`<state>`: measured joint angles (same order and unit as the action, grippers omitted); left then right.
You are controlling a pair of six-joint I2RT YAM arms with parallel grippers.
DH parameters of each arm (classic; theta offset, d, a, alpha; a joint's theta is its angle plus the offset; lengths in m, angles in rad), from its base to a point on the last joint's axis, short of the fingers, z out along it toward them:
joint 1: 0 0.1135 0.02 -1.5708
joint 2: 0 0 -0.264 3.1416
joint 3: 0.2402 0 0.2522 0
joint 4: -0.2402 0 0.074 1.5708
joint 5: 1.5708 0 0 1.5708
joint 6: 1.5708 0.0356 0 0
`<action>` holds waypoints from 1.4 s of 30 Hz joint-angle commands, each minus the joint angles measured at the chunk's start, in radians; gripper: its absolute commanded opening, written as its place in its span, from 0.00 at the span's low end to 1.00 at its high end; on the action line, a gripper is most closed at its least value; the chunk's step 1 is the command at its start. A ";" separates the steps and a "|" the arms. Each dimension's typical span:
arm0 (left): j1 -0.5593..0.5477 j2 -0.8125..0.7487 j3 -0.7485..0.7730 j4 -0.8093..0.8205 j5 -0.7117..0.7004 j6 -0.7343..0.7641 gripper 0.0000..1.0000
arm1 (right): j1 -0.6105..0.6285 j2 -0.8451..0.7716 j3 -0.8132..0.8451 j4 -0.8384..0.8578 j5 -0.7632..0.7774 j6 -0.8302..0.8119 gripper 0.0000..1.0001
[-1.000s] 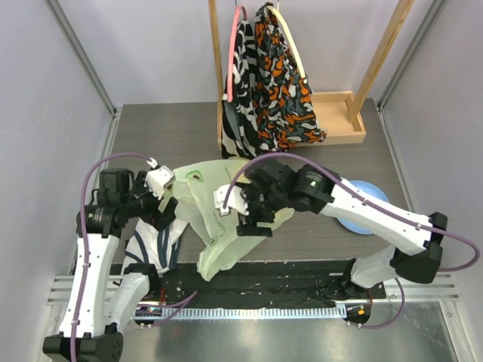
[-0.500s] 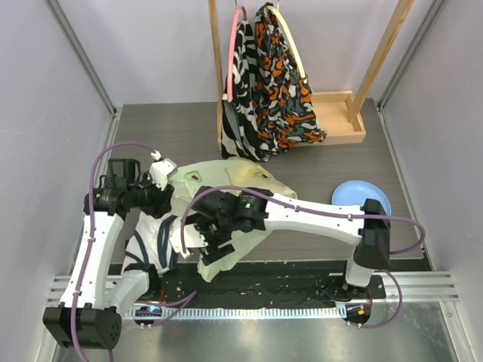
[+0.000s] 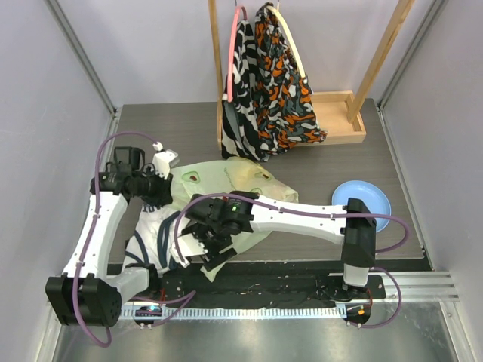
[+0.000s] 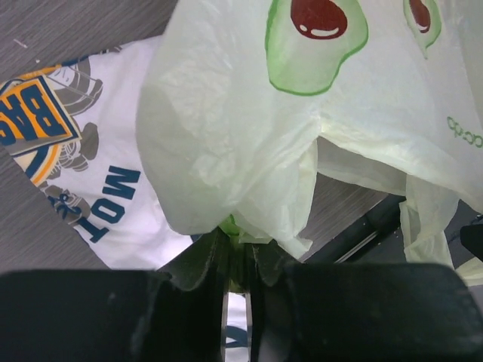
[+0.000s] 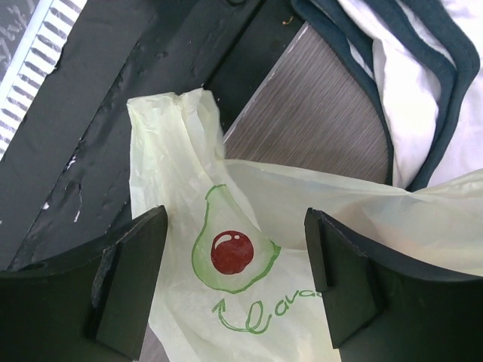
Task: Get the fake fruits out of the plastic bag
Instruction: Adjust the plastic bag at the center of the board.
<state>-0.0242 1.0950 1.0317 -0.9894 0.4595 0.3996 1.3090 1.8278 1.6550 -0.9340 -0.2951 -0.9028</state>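
Pinching limp, slippery plastic bag (image 4: 226,128) in clenched left end effector (image 4: 240,253); hovering right end effector (image 5: 238,249), spread wide, over its corner. Probably light: best gripped at gathered folds.

The top external camera sits high above the near edge of the counter (image 3: 173,128) and faces down from a distance, taking in all four edges, with the black rail (image 3: 264,275) along the near edge at the bottom. The left wrist camera looks past the left gripper (image 4: 235,240) at very close range, by the left edge. The right wrist camera faces down past the right gripper (image 5: 234,226), close over the near edge. The plastic bag (image 4: 226,136), white garment (image 4: 113,196) and counter surface appear in all three views, and the rail shows plainly in the overhead and right wrist views.
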 commanded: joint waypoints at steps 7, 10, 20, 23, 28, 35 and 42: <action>0.003 0.019 0.036 0.090 0.062 -0.077 0.00 | -0.013 0.027 0.061 -0.124 -0.071 -0.005 0.72; 0.003 0.026 0.036 0.090 0.058 -0.085 0.00 | -0.028 0.080 0.156 -0.230 -0.087 -0.027 0.51; 0.003 0.101 0.195 0.140 -0.001 -0.229 0.00 | -0.163 0.101 0.328 -0.176 0.037 -0.029 0.01; 0.004 0.150 0.380 0.133 -0.007 -0.335 0.00 | -0.305 0.093 0.477 -0.022 0.050 0.016 0.01; 0.004 0.253 0.791 0.071 -0.004 -0.393 0.00 | -0.491 0.096 0.705 0.098 0.056 0.013 0.01; 0.004 0.199 0.801 0.011 0.097 -0.444 0.00 | -0.648 -0.116 0.485 0.175 0.040 -0.099 0.01; 0.001 -0.041 0.445 -0.129 0.257 -0.412 0.00 | -0.669 -0.545 -0.268 0.161 0.086 -0.408 0.01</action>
<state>-0.0238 1.1641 1.6314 -0.9863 0.5888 -0.0185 0.6437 1.4918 1.7309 -0.7620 -0.2523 -1.0767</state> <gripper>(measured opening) 0.020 0.031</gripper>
